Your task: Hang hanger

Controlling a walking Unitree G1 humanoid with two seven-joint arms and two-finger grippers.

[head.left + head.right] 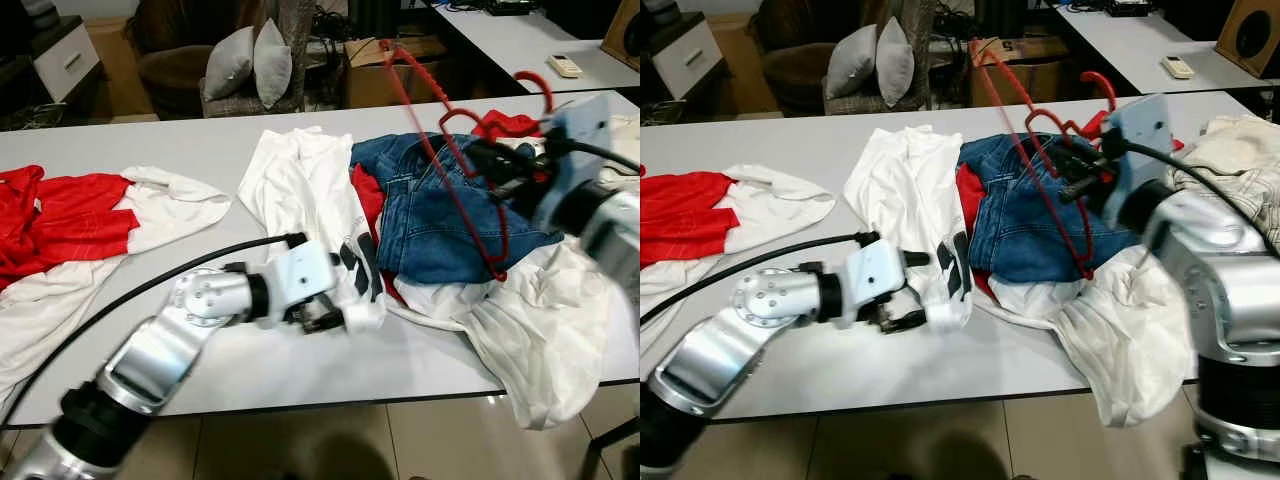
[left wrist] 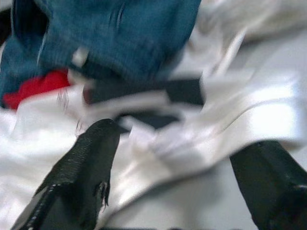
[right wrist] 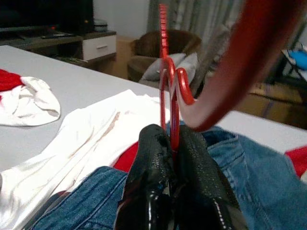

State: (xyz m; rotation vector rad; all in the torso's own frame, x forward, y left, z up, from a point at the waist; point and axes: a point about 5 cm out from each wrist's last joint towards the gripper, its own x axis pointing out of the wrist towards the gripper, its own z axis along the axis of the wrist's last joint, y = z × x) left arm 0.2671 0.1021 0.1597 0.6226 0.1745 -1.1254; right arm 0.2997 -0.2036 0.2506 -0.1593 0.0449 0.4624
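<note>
The right gripper grips the red hanger above the jeans. The left gripper, fingers apart, lies at the white shirt near the table front edge.

text: none legible | labels: none | numbers: none readable
</note>
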